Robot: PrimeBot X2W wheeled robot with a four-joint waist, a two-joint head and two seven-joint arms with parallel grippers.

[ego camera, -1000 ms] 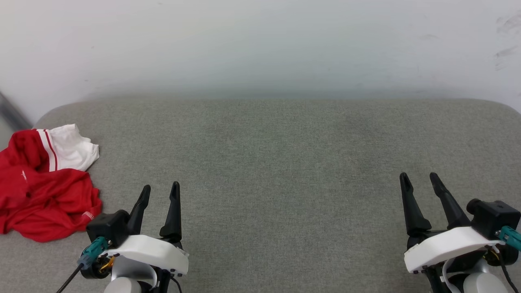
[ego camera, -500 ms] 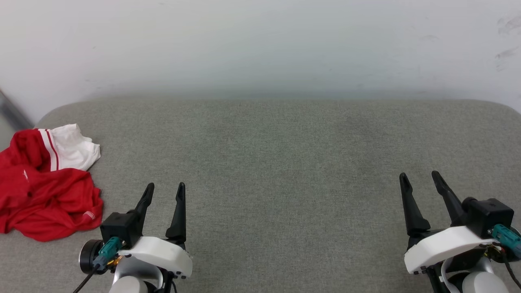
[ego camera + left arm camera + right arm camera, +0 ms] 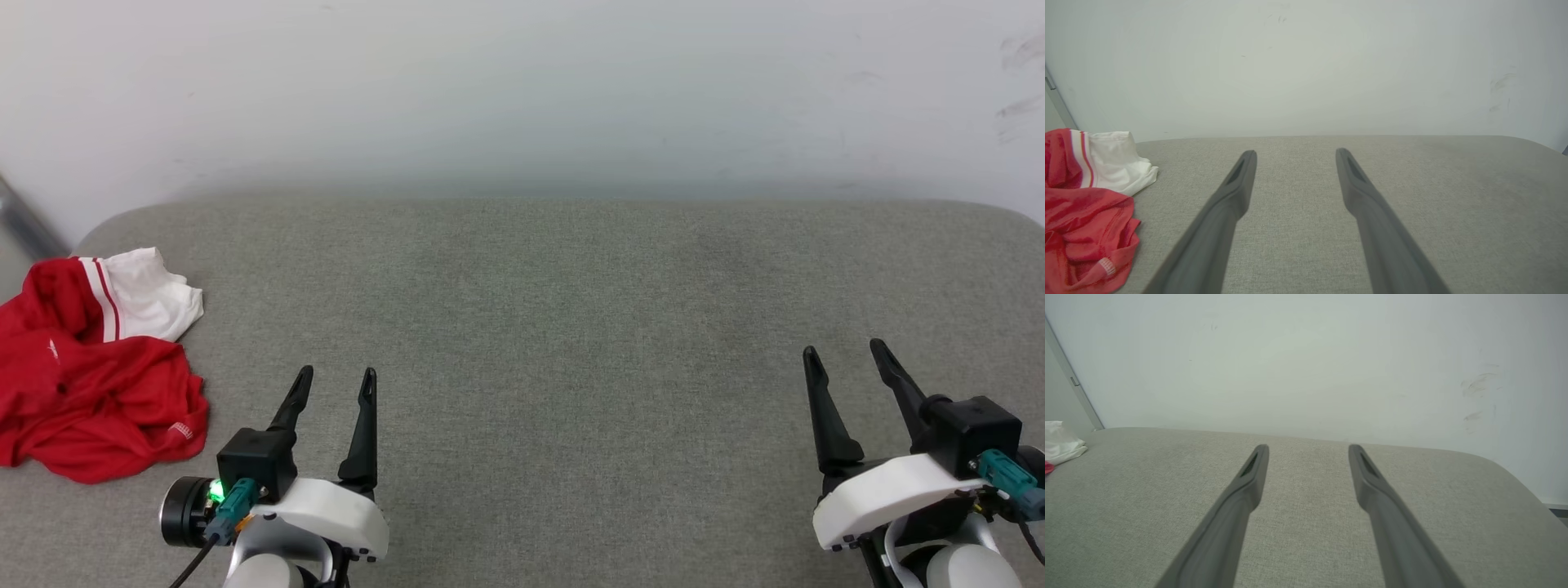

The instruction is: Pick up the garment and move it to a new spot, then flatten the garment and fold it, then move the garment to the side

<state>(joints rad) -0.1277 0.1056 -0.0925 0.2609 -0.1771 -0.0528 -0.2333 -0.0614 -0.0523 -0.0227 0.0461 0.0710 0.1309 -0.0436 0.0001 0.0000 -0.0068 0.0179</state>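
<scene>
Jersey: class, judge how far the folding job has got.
Done: nothing; the jersey lies crumpled at the left edge of the cushion. In hand: nothing; left pincer and right pincer hang open, empty. Left: pick up, move, flatten, fold, set aside.

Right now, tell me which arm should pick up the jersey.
Left. The crumpled red jersey lies at the far left of the grey cushion, near the open left end effector; the right end effector, also open, is far across the cushion.
</scene>
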